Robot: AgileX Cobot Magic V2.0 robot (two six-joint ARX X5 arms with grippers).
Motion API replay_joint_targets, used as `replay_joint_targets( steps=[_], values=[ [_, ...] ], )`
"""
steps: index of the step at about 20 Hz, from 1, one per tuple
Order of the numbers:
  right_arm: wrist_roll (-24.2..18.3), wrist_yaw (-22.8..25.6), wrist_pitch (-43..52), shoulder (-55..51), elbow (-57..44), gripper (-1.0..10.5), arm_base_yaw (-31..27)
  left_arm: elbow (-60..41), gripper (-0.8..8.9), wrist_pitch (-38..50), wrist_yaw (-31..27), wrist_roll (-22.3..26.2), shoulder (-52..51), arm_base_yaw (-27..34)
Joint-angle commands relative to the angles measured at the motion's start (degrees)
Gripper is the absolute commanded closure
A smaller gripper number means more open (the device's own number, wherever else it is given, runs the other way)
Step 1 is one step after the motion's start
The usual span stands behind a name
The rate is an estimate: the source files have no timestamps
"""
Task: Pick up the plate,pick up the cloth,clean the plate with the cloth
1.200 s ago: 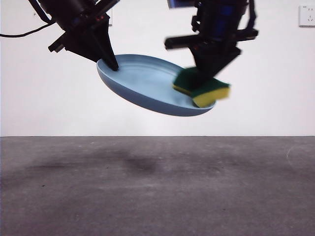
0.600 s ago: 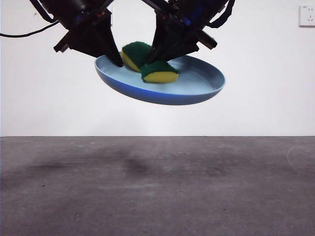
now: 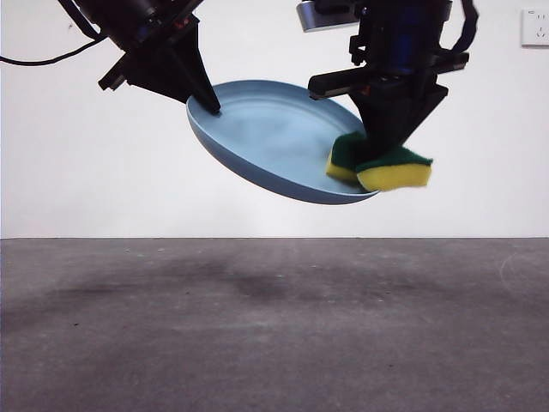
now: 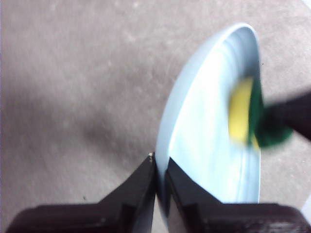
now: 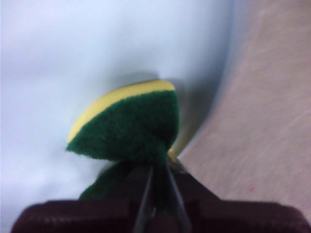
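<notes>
The light-blue plate (image 3: 274,142) hangs tilted in the air well above the table, its inner face turned toward the front view. My left gripper (image 3: 204,101) is shut on its upper left rim; the left wrist view shows the jaws pinching the plate (image 4: 204,141) edge-on. My right gripper (image 3: 386,142) is shut on the cloth (image 3: 382,167), a yellow sponge with a green scouring layer, squeezed and pressed against the plate's lower right rim. In the right wrist view the cloth (image 5: 133,124) lies against the plate (image 5: 73,58). The cloth also shows in the left wrist view (image 4: 252,119).
A dark grey table (image 3: 274,326) lies below both arms, with a white wall behind it. A white wall socket (image 3: 535,27) sits at the upper right.
My right gripper has swept the cloth from the plate's upper left part to its lower right rim. The plate has tilted more steeply toward the front.
</notes>
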Motion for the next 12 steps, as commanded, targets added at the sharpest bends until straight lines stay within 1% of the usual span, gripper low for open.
replay_joint_targets(
  steps=[1,2,3,6,7,8,10,11,12],
  values=[
    [0.8,2.1,7.2,1.2,-1.0,9.6,-1.5,0.1,8.21,-2.2,3.5,0.5,-0.3,-0.9],
    [0.8,0.7,11.3,1.2,-1.0,9.6,-1.7,0.1,8.21,-3.0,3.5,0.8,-0.3,-1.1],
    [0.8,-2.9,15.2,1.2,-1.0,9.6,-1.9,0.1,8.21,-3.6,3.5,0.8,-0.3,-1.1],
    [1.3,-20.3,23.6,1.2,-1.0,9.6,-1.9,0.1,8.21,-3.9,3.0,2.1,-0.3,-1.5],
    [2.2,-23.4,24.0,0.8,-1.0,9.6,-1.9,0.1,8.21,-3.9,1.6,2.3,-0.3,-1.5],
    [3.8,-25.3,24.0,0.2,-1.0,9.6,-1.8,0.0,8.21,-3.9,-2.3,2.4,-0.3,-1.5],
    [4.9,-25.3,23.0,-1.9,-1.0,9.6,-1.7,0.0,8.21,-4.2,-12.7,3.0,0.0,-1.4],
    [5.0,-25.3,22.1,-3.6,-1.0,9.6,-1.8,-0.1,8.21,-4.1,-15.6,4.1,0.3,-1.4],
    [4.9,-25.3,20.7,-5.6,-1.0,9.6,-1.8,-0.2,8.21,-4.1,-16.3,5.4,1.1,-0.9]
  ],
)
